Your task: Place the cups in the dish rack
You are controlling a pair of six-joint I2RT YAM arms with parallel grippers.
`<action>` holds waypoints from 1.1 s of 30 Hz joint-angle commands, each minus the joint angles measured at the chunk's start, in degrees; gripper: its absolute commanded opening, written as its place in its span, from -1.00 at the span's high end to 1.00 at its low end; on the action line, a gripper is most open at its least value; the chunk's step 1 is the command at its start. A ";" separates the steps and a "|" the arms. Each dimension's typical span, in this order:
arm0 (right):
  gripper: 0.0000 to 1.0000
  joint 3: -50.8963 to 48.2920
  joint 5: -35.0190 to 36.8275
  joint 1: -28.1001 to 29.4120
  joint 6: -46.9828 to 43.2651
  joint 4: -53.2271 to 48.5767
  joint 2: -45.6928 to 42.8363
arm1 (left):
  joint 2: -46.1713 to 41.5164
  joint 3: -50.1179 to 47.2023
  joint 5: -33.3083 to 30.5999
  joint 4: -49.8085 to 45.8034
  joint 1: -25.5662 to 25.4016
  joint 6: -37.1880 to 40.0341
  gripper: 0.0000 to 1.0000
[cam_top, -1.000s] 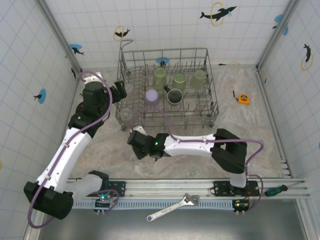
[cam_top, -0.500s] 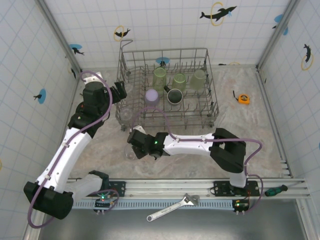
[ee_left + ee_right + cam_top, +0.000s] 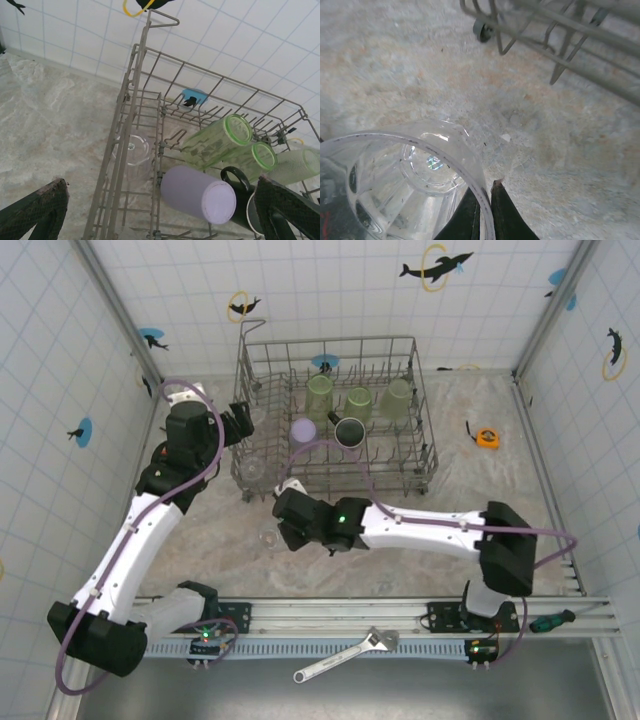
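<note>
Rim pinch: right gripper [image 3: 484, 196] clamps clear cup [image 3: 405, 182] wall (for lifting into dish rack [image 3: 340, 339]); left gripper [image 3: 239, 421] gapes wide, empty.

Cups [image 3: 358, 402] in rack [image 3: 395, 455] (clear cup [image 3: 268, 537] outside)

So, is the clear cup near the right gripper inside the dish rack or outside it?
Outside. The clear cup is in front of the dish rack, apart from it, its rim pinched by the right gripper.
</note>
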 commanded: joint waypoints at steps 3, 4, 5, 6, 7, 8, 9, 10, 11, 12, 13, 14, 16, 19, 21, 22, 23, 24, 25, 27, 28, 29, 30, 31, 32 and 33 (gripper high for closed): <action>1.00 -4.62 3.05 -2.19 -0.32 -2.18 -8.69 | 1.04 3.10 2.03 -0.68 0.46 -0.74 -0.95; 1.00 -5.16 3.14 -2.68 -0.34 -2.27 -9.94 | 1.26 3.32 2.23 -0.72 0.48 -0.90 -0.95; 1.00 -5.71 3.19 -3.38 -0.35 -2.37 -11.56 | 1.57 3.69 2.45 -0.75 0.48 -0.98 -0.95; 1.00 -6.11 3.26 -3.96 -0.47 -2.49 -13.07 | 1.78 4.05 2.81 -0.81 0.46 -1.15 -0.95; 1.00 -6.45 3.23 -4.62 -0.60 -2.56 -14.32 | 2.02 4.36 3.07 -0.73 0.46 -1.31 -0.95; 1.00 -6.65 3.23 -5.36 -0.77 -2.74 -15.66 | 2.32 4.78 3.37 -0.68 0.46 -1.35 -0.95; 1.00 -6.65 3.12 -6.07 -0.99 -2.88 -16.72 | 2.64 5.14 3.64 -0.65 0.47 -1.45 -0.95; 1.00 -6.57 2.84 -7.07 -1.33 -3.22 -17.74 | 3.02 5.54 3.98 -0.71 0.46 -1.52 -0.95; 1.00 -6.32 2.40 -8.13 -1.69 -3.49 -18.70 | 3.47 6.08 4.20 -0.70 0.50 -1.56 -0.95; 1.00 -6.07 1.97 -9.16 -2.04 -3.62 -19.38 | 3.86 6.51 4.42 -0.73 0.46 -1.67 -0.95; 1.00 -5.76 1.25 -10.47 -2.52 -3.68 -20.10 | 4.36 7.01 4.75 -0.69 0.46 -1.64 -0.95; 1.00 -5.48 0.45 -11.80 -3.07 -3.52 -20.73 | 4.88 7.52 4.99 -0.59 0.46 -1.76 -0.95; 1.00 -4.70 -1.47 -14.70 -3.95 -3.34 -21.41 | 5.85 8.40 5.43 -0.62 0.49 -1.83 -0.95; 1.00 -3.22 -5.38 -19.19 -5.33 -2.50 -21.31 | 7.26 9.60 5.93 -0.46 0.46 -1.92 -0.95; 1.00 -2.24 -7.75 -21.69 -6.13 -1.67 -20.63 | 8.07 10.34 6.14 -0.40 0.46 -2.05 -0.95; 1.00 -1.56 -9.28 -23.03 -6.52 -1.18 -20.05 | 8.57 10.70 6.29 -0.37 0.46 -2.01 -0.95; 1.00 -0.81 -10.75 -24.19 -6.88 -0.72 -19.52 | 8.99 11.13 6.48 -0.39 0.46 -2.08 -0.95; 1.00 -0.24 -11.76 -25.18 -7.12 -0.43 -18.90 | 9.34 11.56 6.67 -0.35 0.50 -2.15 -0.95; 1.00 0.46 -12.81 -26.16 -7.44 0.01 -18.29 | 9.81 11.95 6.81 -0.38 0.41 -2.22 -0.95; 1.00 1.48 -15.15 -28.04 -7.72 1.06 -17.20 | 10.54 12.63 7.32 -0.24 0.47 -2.31 -0.95; 1.00 1.90 -16.54 -29.01 -7.73 1.77 -16.68 | 10.96 12.93 7.48 -0.17 0.46 -2.34 -0.95; 1.00 2.29 -17.73 -29.98 -7.53 2.53 -16.18 | 11.36 13.25 7.80 -0.14 0.46 -2.34 -0.95; 1.00 2.77 -18.71 -30.63 -7.48 3.14 -15.79 | 11.66 13.45 7.83 -0.19 0.48 -2.39 -0.95; 1.00 3.44 -19.86 -31.36 -7.41 3.65 -15.30 | 11.97 13.72 7.85 -0.13 0.50 -2.50 -0.95; 1.00 4.20 -20.58 -31.91 -7.39 3.90 -14.85 | 12.29 13.99 8.05 -0.12 0.46 -2.42 -0.95; 1.00 4.73 -21.11 -32.34 -7.37 3.98 -14.57 | 12.56 14.25 8.27 -0.18 0.47 -2.54 -0.95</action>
